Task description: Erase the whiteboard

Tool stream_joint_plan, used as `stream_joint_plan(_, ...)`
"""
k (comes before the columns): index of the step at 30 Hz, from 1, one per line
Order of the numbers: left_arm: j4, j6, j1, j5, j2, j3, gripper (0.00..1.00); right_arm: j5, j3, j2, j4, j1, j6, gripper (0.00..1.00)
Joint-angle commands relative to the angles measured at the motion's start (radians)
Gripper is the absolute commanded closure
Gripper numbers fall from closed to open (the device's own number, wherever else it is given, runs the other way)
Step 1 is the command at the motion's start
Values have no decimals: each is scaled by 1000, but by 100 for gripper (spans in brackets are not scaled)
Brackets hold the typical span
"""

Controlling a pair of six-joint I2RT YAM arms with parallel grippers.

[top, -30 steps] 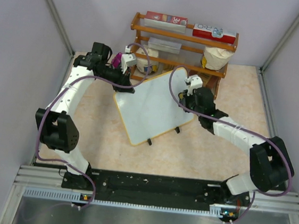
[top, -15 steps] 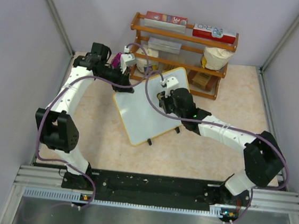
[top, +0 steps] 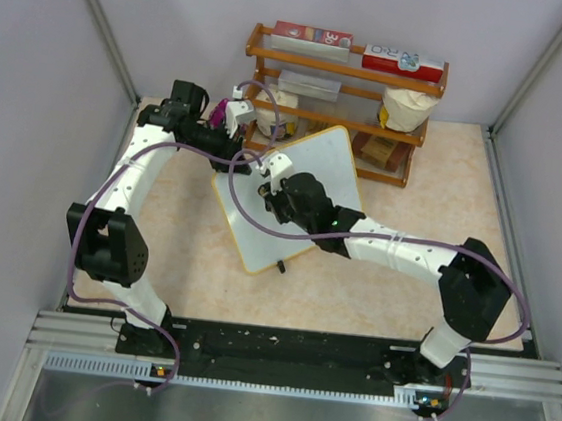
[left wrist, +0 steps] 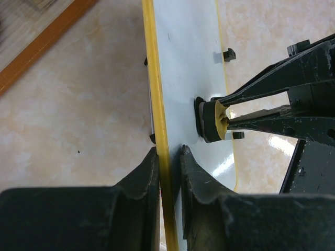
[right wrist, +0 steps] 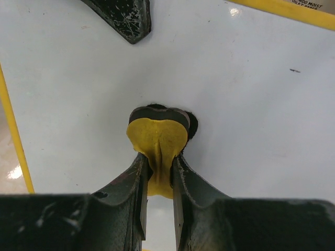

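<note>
Whiteboard (top: 321, 164) sits skewed on marble-pattern table (top: 186, 251), far corner just in front of wooden rack (top: 346, 72). Left gripper (left wrist: 168, 154) at board's left edge, jaws pinching yellow frame, one finger on white face, other behind. Right gripper (right wrist: 158, 159) reaches in over left half of board, jaws clamped tight on yellow eraser (right wrist: 157, 136). Eraser's black pad pressed against white surface. Small black foot (top: 281, 267) shows at board's near edge.
</note>
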Motion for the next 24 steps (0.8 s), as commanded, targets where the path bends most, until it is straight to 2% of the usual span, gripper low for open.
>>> stream_joint_plan(1, -42, 86, -35, 18, -25, -25, 100, 30, 50, 13, 31, -31, -56, 100)
stream_joint_plan(12, -51, 118, -35, 12, -32, -37, 100, 24, 79, -21, 45, -300, -91, 100)
stream_joint_plan(24, -48, 127, -35, 14, -35, -35, 100, -5, 61, -19, 48, -469, -103, 100)
